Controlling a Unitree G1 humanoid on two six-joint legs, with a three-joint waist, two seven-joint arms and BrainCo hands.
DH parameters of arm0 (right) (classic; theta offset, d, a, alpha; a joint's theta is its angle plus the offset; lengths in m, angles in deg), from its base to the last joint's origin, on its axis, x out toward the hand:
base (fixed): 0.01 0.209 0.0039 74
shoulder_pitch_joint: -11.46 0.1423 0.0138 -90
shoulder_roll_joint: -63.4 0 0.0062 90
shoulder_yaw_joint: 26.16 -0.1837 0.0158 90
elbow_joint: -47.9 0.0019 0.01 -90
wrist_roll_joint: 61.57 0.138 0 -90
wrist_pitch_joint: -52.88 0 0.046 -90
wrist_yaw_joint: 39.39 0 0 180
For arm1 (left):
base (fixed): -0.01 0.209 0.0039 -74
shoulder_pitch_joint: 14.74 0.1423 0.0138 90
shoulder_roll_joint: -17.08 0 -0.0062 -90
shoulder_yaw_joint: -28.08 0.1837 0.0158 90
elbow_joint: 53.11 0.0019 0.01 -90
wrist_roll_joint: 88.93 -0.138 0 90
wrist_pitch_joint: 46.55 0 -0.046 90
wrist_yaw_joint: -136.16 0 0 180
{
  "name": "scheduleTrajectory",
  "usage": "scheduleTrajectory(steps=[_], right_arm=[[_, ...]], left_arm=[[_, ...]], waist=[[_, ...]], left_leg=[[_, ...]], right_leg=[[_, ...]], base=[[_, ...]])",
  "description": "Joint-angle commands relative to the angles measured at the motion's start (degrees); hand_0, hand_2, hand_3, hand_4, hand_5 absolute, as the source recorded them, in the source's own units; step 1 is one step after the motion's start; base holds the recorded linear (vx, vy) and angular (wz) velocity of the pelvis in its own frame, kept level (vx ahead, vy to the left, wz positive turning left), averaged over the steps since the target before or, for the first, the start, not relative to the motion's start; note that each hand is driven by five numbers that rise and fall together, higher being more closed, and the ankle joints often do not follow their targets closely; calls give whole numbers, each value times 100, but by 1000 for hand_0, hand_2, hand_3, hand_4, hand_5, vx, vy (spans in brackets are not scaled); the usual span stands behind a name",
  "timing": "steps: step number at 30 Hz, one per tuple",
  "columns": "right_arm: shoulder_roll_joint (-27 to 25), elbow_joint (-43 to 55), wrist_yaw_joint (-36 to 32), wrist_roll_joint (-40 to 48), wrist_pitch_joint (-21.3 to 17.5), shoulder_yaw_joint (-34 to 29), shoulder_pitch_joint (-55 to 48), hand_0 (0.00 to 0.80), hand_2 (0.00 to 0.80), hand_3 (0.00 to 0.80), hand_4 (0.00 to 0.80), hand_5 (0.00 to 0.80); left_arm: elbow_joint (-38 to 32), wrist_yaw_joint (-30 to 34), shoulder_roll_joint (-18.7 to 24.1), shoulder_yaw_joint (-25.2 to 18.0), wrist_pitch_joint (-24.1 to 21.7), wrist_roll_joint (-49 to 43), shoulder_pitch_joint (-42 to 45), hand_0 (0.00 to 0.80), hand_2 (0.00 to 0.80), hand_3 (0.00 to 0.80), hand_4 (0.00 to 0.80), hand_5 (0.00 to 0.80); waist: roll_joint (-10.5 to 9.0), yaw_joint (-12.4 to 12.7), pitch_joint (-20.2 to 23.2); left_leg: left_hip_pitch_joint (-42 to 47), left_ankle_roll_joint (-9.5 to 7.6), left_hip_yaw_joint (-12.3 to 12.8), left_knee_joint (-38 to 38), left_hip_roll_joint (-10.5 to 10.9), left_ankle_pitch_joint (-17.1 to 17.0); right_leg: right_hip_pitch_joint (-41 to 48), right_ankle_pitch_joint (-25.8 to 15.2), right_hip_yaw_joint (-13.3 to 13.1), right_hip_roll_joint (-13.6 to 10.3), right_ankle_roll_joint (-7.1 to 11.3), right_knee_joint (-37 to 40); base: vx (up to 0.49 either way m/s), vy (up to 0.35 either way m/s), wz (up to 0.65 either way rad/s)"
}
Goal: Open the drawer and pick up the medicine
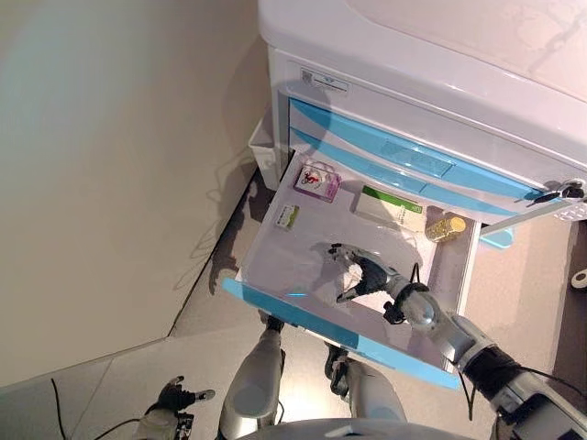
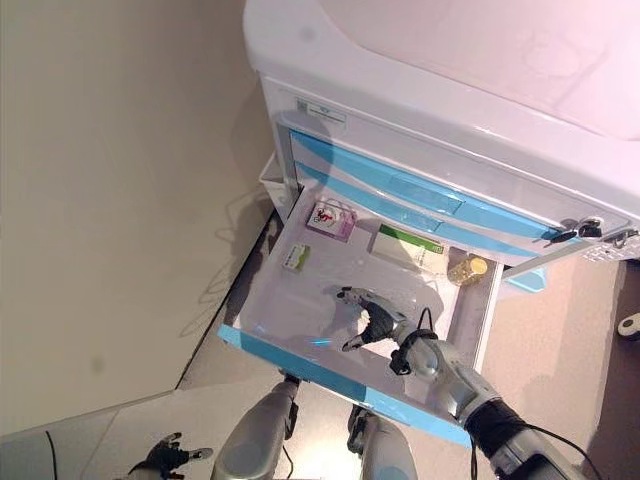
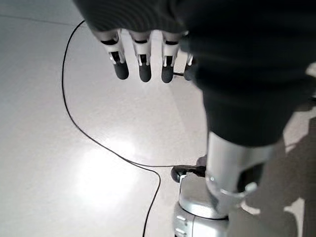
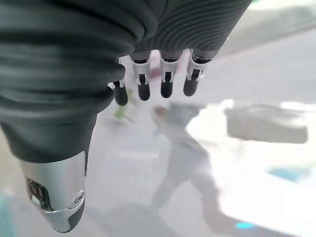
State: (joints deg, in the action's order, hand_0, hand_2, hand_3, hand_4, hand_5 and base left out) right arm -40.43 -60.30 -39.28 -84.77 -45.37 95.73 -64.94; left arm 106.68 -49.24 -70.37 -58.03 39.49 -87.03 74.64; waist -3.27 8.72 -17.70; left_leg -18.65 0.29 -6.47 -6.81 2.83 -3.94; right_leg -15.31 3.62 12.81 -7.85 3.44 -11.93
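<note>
The white cabinet's drawer with a blue front is pulled out. Inside lie a pink-and-white medicine packet, a small green-and-white box, a green-and-white flat box and a small yellow-capped bottle. My right hand hovers open over the drawer's white floor, in the middle, holding nothing; its straight fingers show in the right wrist view. My left hand hangs open low by the floor, far from the drawer.
The white cabinet has further closed blue drawers above the open one. A beige wall stands on the left. A small white bin sits beside the cabinet.
</note>
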Motion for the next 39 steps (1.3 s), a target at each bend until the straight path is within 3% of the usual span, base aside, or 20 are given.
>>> scheduleTrajectory(steps=[1,9,15,29,39], right_arm=[[12,121,390,-535,-41,291,103,0,0,0,0,0],[369,-721,752,-1008,111,606,347,0,0,0,0,0],[432,-833,954,-1014,146,598,461,0,0,0,0,0],[83,-574,1771,-1745,74,607,517,0,0,0,0,0],[-8,-530,2084,-1763,91,495,405,0,0,0,0,0]], left_arm=[[92,-184,-92,149,-40,190,31,0,0,0,0,0],[80,-271,-177,245,-98,286,-28,0,0,0,0,0],[66,-310,-245,298,-119,353,-63,0,0,0,0,0],[-20,-414,-313,416,-275,392,-131,0,0,0,0,0],[-5,-467,-328,427,-319,410,-130,0,0,0,0,0]], waist=[[24,-67,68],[94,-110,-37],[133,-129,-89],[150,-196,-83],[123,-227,-48]], left_leg=[[-104,-141,127,-481,274,461],[-115,-173,330,-494,300,507],[-131,-199,442,-479,306,510],[-185,-223,541,-489,305,539],[-235,-219,549,-486,286,536]], right_leg=[[-79,-367,-217,-89,149,-69],[-209,-444,-424,-95,190,-85],[-290,-502,-527,-91,212,-91],[-410,-571,-674,-57,246,-41],[-452,-590,-703,-45,248,-26]], base=[[-20,68,-5],[-18,59,-13],[-8,38,-11],[2,8,-6],[0,-1,0]])
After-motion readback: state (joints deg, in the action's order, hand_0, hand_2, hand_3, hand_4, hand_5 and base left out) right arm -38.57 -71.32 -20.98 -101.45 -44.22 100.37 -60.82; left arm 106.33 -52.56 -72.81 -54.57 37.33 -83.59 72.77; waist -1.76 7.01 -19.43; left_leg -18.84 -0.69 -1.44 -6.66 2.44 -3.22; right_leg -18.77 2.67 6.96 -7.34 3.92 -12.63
